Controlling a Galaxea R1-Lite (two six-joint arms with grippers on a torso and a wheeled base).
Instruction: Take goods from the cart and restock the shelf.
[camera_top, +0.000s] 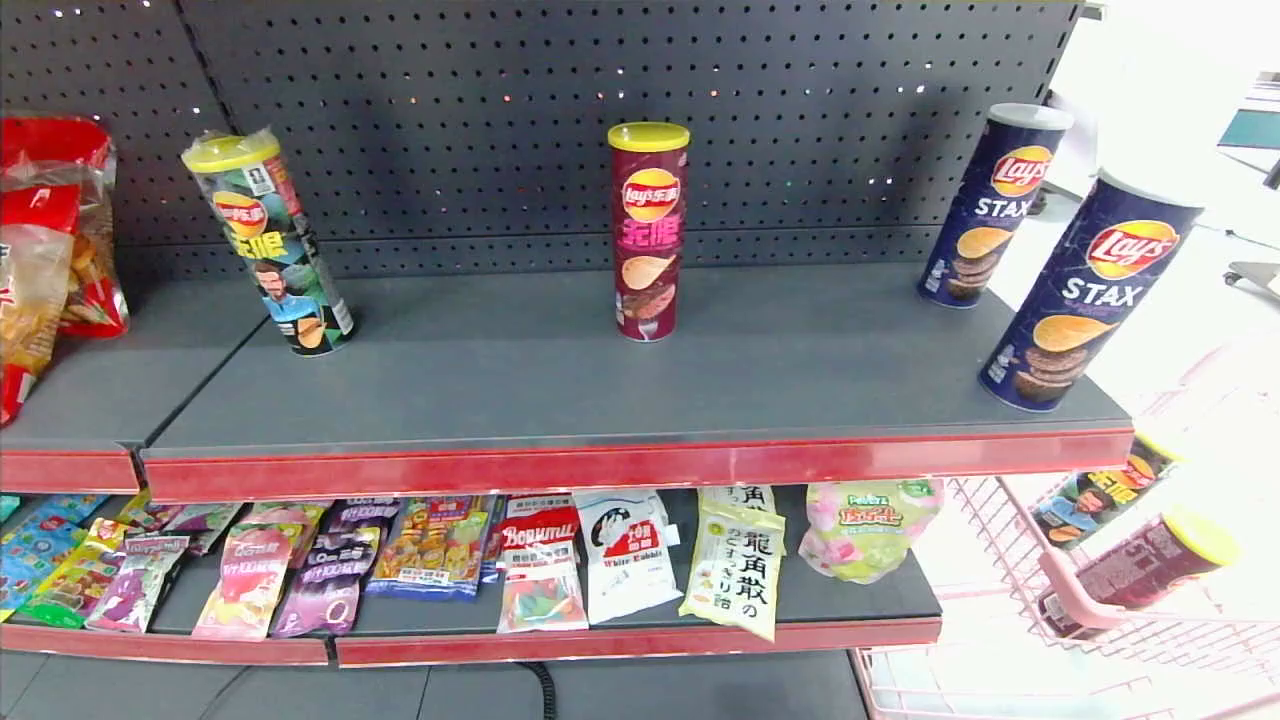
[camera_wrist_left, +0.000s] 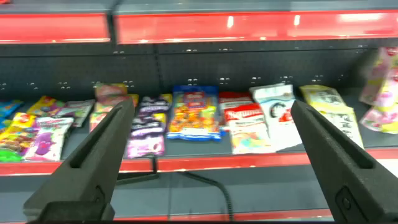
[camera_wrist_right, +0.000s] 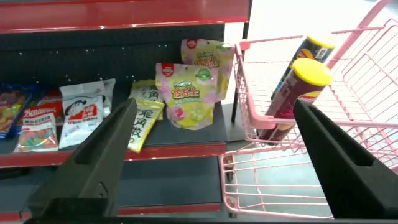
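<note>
Shelving (camera_top: 520, 380) of dark grey metal, with red front strips and a perforated back panel (camera_top: 480, 120), spans the head view. Its left end is cut off by the frame.

A pink wire cart (camera_top: 1070, 590) stands just beside the shelving's right end. It is cut off at the frame edge and washed out by bright light.

The left end effector (camera_wrist_left: 211, 104) is spread wide, facing the lower board. The right end effector (camera_wrist_right: 216, 102) is also spread wide, facing the gap between the shelving and the cart.

Two dark blue chip cans with grey lids (camera_top: 992, 205) (camera_top: 1090, 290) stand at the right end of the upper board. A maroon chip can with a yellow lid (camera_top: 648, 232) stands mid-board. A multicoloured, film-wrapped chip can (camera_top: 268, 243) stands to the left.

Red snack bags (camera_top: 50, 240) at the far left are partly cut off.

Inside the cart a second maroon yellow-lidded can (camera_top: 1140, 570) leans on the rim. A dark multicoloured can (camera_top: 1100, 492) behind it has its yellow-lidded top showing just past the upper board's corner.

Flat snack packets (camera_top: 430, 560) line the lower board, their tops hidden under the red strip. Among them are a white pouch (camera_top: 625, 555) and a pink-green pouch (camera_top: 865, 530).

A black cable (camera_top: 545, 690) lies on the bottom board.
</note>
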